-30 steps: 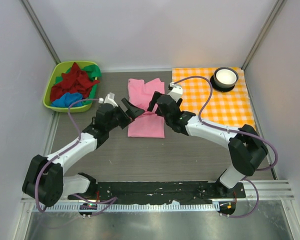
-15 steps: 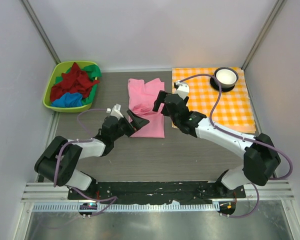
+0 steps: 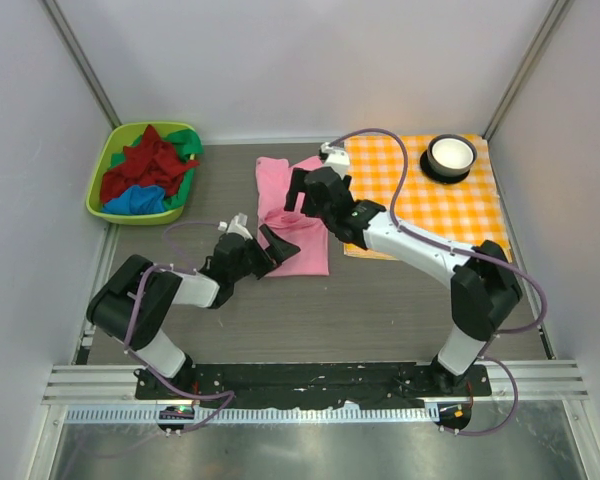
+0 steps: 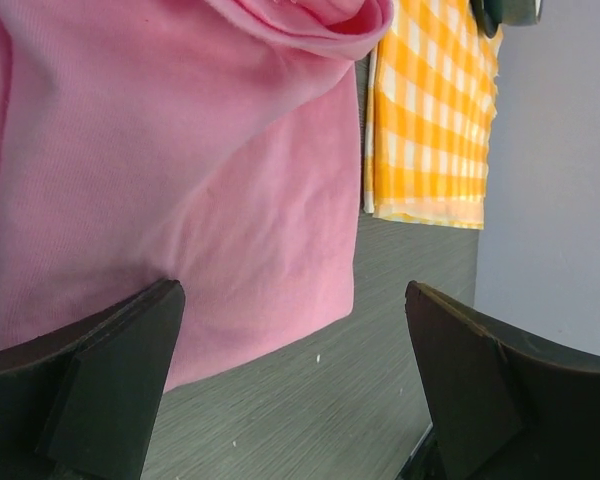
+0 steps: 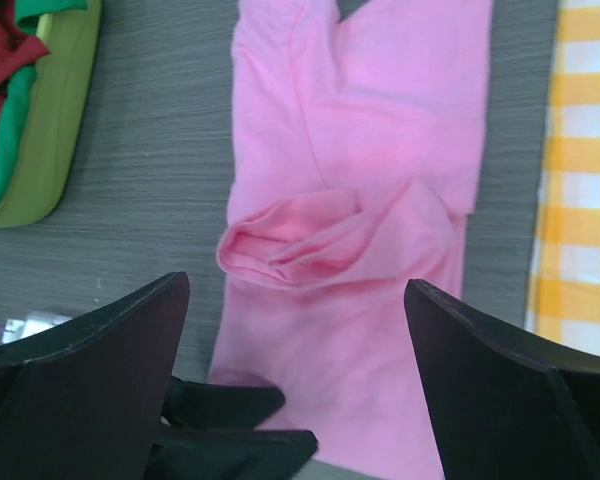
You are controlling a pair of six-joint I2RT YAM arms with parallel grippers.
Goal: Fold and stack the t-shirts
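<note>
Overhead, the right claw [image 3: 300, 198] covers part of the pink t-shirt [image 3: 310, 258].

Left gripper [image 3: 277, 243] shifted right and back toward the near edge, now at the pink t-shirt's [image 3: 302, 256] near-left corner, left arm folded in closer, right gripper [image 3: 302, 192] moved left and farther, over the shirt's middle.

My left arm [image 3: 190, 292] and right arm [image 3: 420, 255]: white links, black joints.
Purple cables [image 3: 406, 170] loop along both; my fingers [image 5: 80, 390] are flat matte-black wedges; one black plate [image 3: 310, 378] carries both bases.
</note>
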